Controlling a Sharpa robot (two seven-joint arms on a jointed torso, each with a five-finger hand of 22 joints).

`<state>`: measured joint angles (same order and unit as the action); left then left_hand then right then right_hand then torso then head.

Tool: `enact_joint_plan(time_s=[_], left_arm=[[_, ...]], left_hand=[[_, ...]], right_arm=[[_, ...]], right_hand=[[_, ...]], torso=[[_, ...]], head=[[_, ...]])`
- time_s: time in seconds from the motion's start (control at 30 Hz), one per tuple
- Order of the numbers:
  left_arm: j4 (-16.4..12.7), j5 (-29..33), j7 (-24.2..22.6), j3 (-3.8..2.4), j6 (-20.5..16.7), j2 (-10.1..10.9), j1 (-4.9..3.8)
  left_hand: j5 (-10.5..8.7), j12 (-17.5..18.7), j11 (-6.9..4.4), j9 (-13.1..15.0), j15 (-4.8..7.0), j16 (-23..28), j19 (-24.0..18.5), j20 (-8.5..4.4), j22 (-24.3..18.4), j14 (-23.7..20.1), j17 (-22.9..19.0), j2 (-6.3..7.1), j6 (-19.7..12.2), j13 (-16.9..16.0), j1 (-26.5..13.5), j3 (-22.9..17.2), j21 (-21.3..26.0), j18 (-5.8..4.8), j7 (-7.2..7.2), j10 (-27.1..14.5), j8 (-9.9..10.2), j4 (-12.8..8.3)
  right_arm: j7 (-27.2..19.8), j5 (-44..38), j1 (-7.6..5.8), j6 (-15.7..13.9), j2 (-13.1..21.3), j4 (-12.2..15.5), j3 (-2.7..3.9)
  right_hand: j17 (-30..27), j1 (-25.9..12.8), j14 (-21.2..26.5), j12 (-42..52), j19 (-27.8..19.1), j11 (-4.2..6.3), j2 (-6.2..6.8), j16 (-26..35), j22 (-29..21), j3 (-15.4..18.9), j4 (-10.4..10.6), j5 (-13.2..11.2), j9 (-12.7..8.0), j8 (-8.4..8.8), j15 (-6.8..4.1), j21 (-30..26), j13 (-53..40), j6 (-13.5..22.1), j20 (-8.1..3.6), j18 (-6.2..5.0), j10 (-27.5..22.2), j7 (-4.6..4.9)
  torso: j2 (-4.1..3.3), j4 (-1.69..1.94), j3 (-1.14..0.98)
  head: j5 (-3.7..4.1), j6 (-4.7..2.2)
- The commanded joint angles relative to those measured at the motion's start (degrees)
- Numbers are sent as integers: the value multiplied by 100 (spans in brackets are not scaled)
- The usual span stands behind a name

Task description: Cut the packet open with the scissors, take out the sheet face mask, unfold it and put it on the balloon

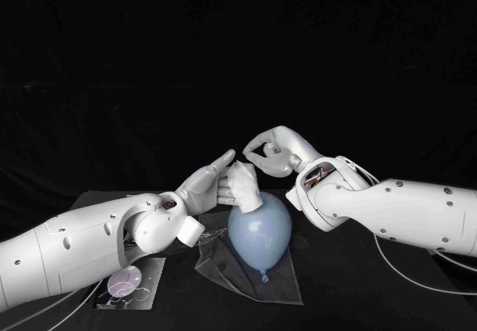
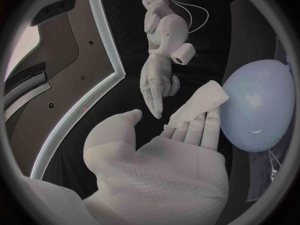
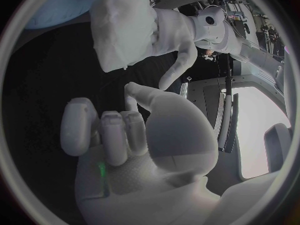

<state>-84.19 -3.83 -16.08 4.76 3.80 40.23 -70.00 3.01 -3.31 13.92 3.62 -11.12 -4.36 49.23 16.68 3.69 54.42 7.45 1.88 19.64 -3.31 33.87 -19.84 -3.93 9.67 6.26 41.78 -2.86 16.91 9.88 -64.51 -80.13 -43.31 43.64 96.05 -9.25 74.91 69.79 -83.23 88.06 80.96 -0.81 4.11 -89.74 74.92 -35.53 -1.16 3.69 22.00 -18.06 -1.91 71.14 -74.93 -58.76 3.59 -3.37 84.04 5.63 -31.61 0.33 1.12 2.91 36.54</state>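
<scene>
Two hands are up over the black table (image 1: 387, 296). Far to the left, low down, a pale round thing (image 1: 124, 283) lies on a flat grey card. It is too small to tell what it is.

Next comes the left hand (image 1: 207, 185). Its fingers are straight and pressed together, and its thumb sticks out to the side. The sheet face mask (image 1: 242, 186) is on those fingers. It is white and folded into a thick strip. The strip stands almost upright, and its low end meets the far end of the balloon (image 1: 258, 234). The mask may be tucked between the fingers, but the grip is hard to see.

The balloon is pale blue and lies on its side on a crinkly dark sheet (image 1: 283, 286). Its long way runs away from the robot. Its little knot (image 1: 265, 278) points back at the robot. The mask hides the balloon's far tip.

Last is the right hand (image 1: 270, 152), just beside the top of the mask but not touching it. Its fingers are curled in, with the thumb tip at a fingertip and nothing between them.
</scene>
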Motion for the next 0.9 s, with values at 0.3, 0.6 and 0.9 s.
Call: enact_joint_plan(time_s=[0.3, 0.6, 0.9], left_arm=[[-3, 185, -24, -9, 58, -6, -11], [2, 98, -4, -8, 31, 8, -13], [10, 66, 28, -8, -1, -6, -15]], left_hand=[[-27, 25, 32, -17, -32, 59, -169, 0, -5, -163, -28, -20, -184, 16, 9, 232, 21, -22, 163, -167, 18, 4], [-28, 26, 37, -15, -38, 60, -187, 1, -5, -182, -32, -10, -186, 16, 10, 268, 21, -27, 178, -188, 19, 3], [-28, 25, 39, -13, -40, 60, -203, 1, -5, -193, -34, -5, -181, 16, 12, 288, 21, -30, 187, -193, 18, 3]], right_arm=[[64, -681, 117, 431, -71, -2, 1], [402, -773, 143, 83, -187, -215, 2], [112, -666, 148, -84, -231, -144, 3]], right_hand=[[1509, -208, -677, -195, -130, -168, 480, -26, 919, 542, 81, -68, 124, 335, 64, -198, -1308, 359, 117, -89, 464, 166], [1509, -241, -677, -208, -130, -201, 436, -26, 916, 640, 180, -44, 103, 435, 95, -210, -1302, 405, 151, -93, 458, 201], [1509, -183, -677, -136, -93, -177, 398, -26, 935, 677, 213, -22, 123, 431, 84, -149, -1339, 292, 159, -84, 484, 165]], torso=[[-2, 3, 2], [-7, 4, -4], [-1, 0, 2]], head=[[-4, 3], [-11, 1], [-13, 5]])
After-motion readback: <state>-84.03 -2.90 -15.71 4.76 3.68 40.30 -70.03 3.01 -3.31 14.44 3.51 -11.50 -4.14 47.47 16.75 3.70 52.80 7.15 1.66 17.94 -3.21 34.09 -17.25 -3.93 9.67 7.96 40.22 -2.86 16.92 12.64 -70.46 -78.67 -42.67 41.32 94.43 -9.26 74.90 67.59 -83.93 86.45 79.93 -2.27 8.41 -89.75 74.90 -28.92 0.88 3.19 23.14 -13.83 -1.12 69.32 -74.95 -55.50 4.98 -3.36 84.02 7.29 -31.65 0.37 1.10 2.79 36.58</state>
